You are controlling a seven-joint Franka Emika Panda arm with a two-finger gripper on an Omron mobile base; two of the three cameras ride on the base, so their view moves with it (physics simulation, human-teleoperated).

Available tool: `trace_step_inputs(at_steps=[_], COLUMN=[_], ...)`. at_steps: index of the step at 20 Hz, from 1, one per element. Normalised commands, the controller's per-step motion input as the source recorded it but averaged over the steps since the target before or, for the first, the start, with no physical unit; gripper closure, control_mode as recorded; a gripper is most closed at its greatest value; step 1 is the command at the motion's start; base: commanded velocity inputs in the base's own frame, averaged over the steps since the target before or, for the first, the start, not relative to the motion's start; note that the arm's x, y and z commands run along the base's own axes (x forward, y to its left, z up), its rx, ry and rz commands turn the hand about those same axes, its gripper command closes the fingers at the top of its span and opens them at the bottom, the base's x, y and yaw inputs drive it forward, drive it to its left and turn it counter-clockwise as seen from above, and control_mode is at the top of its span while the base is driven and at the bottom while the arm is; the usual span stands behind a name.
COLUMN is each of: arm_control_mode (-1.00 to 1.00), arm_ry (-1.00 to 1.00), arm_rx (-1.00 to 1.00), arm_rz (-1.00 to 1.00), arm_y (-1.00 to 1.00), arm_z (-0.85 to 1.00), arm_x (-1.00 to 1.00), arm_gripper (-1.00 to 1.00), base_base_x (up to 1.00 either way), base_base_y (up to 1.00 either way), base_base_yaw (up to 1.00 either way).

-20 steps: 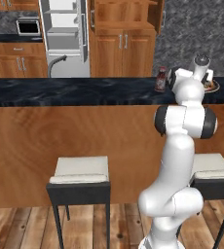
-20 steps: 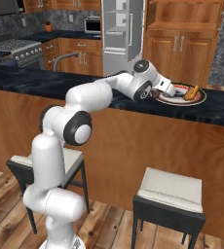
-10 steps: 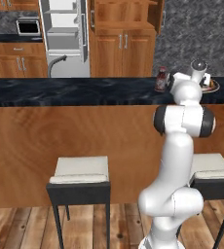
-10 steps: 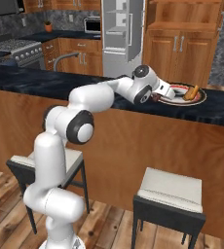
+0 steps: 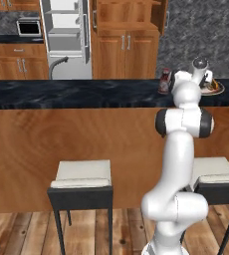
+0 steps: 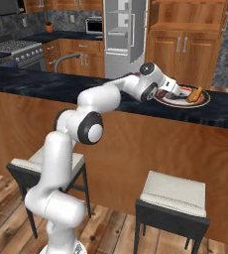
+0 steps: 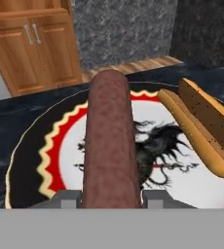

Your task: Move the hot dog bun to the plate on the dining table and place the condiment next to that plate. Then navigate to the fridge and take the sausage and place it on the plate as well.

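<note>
I have the arm stretched across the dining table, a long black-marbled bar with wood sides, and its hand sits low over the plate at the far end. Behind, across the kitchen, the fridge stands open with white shelves showing, which fits the sausage having come from there.

The plate is dark-rimmed with a red-and-yellow scalloped band and a black figure at its centre. The bun lies on its right side in the hand view, split lengthwise, so there is bare plate beside it for the sausage.

The gripper is clamped on the sausage, which runs straight out from between the finger tips over the middle of the plate (I judge it ready to be set down, though I cannot tell whether it already touches the dish).

From the left base view the condiment, a dark red bottle, stands on the table just beside the plate, partly behind the arm's upper link.

The gripper itself is hard to make out from the left base camera: the wrist blocks most of it, and the bun shows there as a small orange sliver.
</note>
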Motion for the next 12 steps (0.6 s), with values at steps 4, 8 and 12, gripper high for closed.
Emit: trace_step_inputs(at_steps=[4,8,12], arm_control_mode=[-1.0,-1.0,-1.0], arm_ry=[0.0,0.0,0.0], arm_rx=[0.0,0.0,0.0], arm_rz=[0.0,0.0,0.0], arm_y=[-0.41,-0.18,0.14], arm_z=[-0.04,-0.68,-0.27], arm_x=[0.06,-0.07,-0.34], arm_gripper=[1.0,-1.0,-1.0], base_base_x=[0.0,0.0,0.0], base_base_y=[0.0,0.0,0.0], base_base_yaw=[0.0,0.0,0.0])
